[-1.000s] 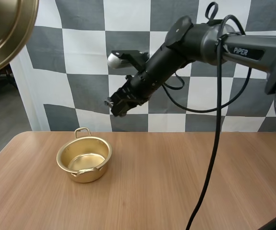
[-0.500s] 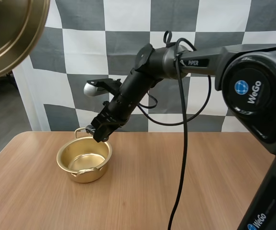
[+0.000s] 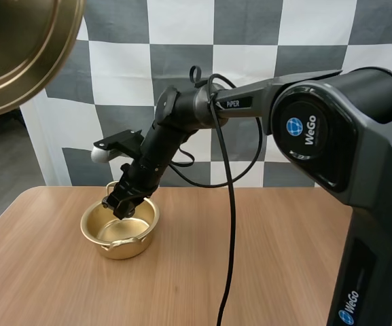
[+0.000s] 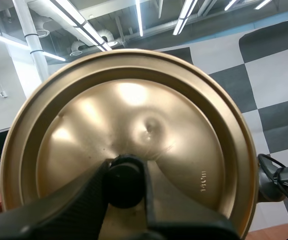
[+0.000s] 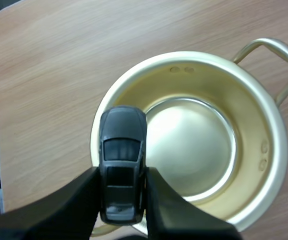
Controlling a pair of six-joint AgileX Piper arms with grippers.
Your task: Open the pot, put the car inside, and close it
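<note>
Lengthwise, car (image 5: pixel 123 150) lies along right claw (image 5: pixel 123 171) — over pot (image 5: pixel 256 120).

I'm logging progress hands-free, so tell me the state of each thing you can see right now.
pot: upright on the table, uncovered, nothing inside.
lid: off the pot, held in the air.
car: pinched over the pot's rim, not yet inside.
left end effector: shut on the lid.
right end effector: shut on the car.

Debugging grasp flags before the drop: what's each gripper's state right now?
Left gripper: shut on the lid.
Right gripper: shut on the car, over the open pot.
</note>
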